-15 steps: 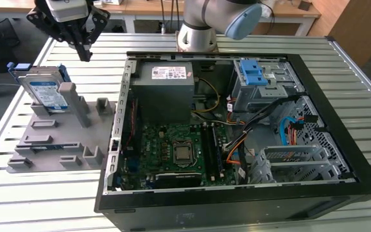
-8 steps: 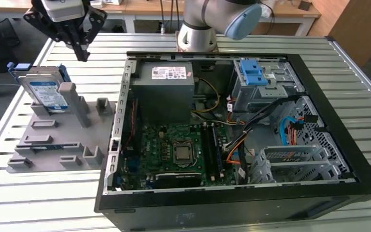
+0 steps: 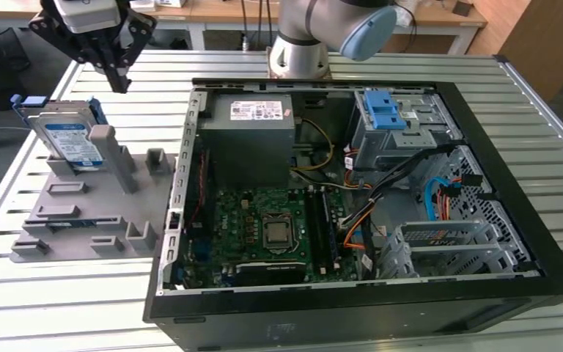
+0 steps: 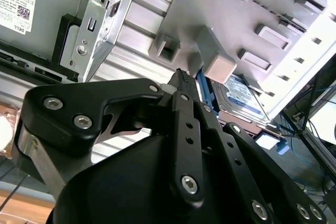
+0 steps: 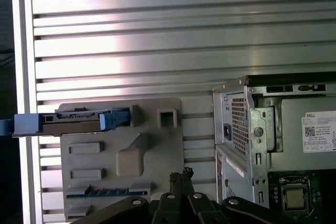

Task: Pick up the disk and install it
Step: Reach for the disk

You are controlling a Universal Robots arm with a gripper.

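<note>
The disk (image 3: 68, 138) stood on its edge in a grey holder (image 3: 76, 220) on the table (image 3: 67, 315), to the exterior view's left of the open computer (image 3: 360, 312). Its label was white and blue, with words too small to read. The gripper (image 3: 120, 82) hung in the air near the disk and did not touch it. Its jaws were pressed together and held nothing. A grey box (image 3: 252, 143) inside the computer had a white sticker.

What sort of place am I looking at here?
Probably a robotics lab bench: a ribbed aluminium table, an open black desktop computer case and a grey plastic fixture holding a silver-grey blue-framed disk.
</note>
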